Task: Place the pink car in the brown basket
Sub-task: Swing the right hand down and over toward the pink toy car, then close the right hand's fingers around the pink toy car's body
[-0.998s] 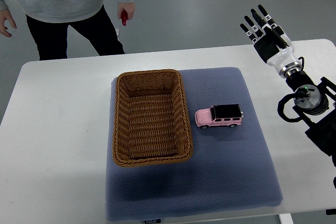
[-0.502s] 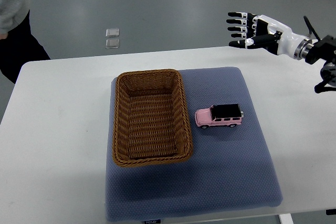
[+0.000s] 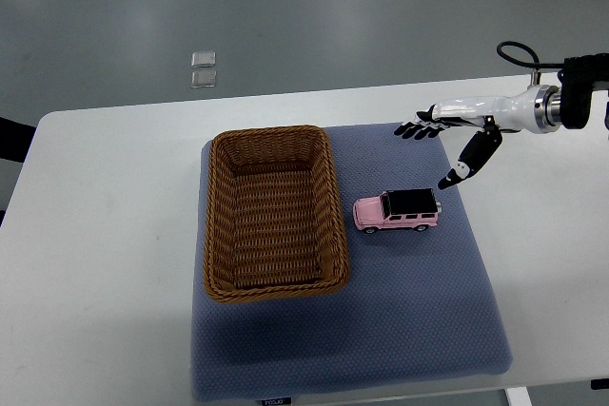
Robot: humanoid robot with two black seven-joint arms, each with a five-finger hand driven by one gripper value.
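White table (image 3: pixel 105 235) holding a blue mat (image 3: pixel 400 311). On the mat, a pink car (image 3: pixel 397 210) (black roof) sits just right of an empty brown basket (image 3: pixel 274 211). Right hand (image 3: pixel 455 135) hovers above the car, fingers spread, holding nothing.

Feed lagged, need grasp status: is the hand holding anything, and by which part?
Nothing held. The right hand hovers open above the pink car, not touching it.
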